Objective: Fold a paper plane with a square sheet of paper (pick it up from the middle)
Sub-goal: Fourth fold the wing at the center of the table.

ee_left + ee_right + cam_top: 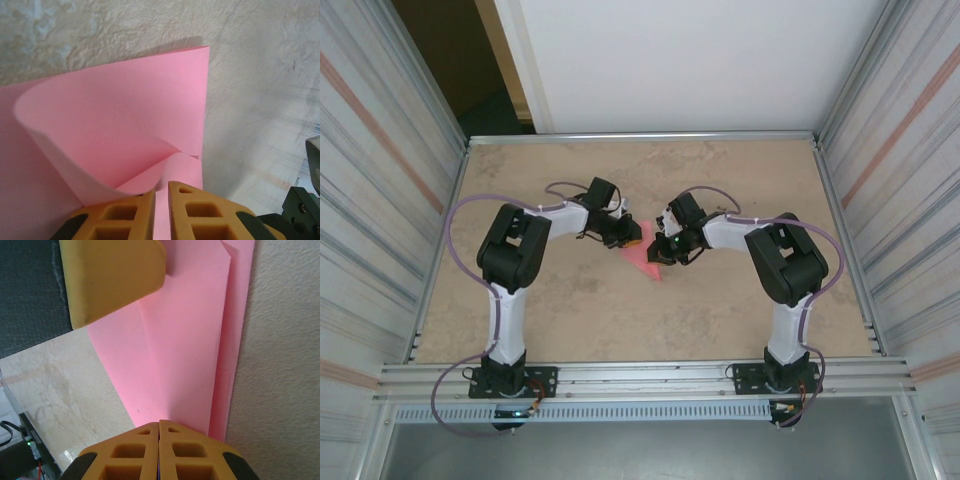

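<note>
My L pincer [161, 194] is slightly open, curled pink paper [125, 115] just ahead; R pincer [159, 424] clenched shut, tips at paper's flat folded part.

- You have one beige, mottled table [570, 310], edged by an aluminium rail [640, 378] at its near side.
- Ribbed side walls [380, 160] stand left and right.
- Behind: a white panel [690, 60], with a dark opening [450, 70] beside it.

Left wrist view: paper [125, 115] cut off at left edge, bottom edge.
</note>
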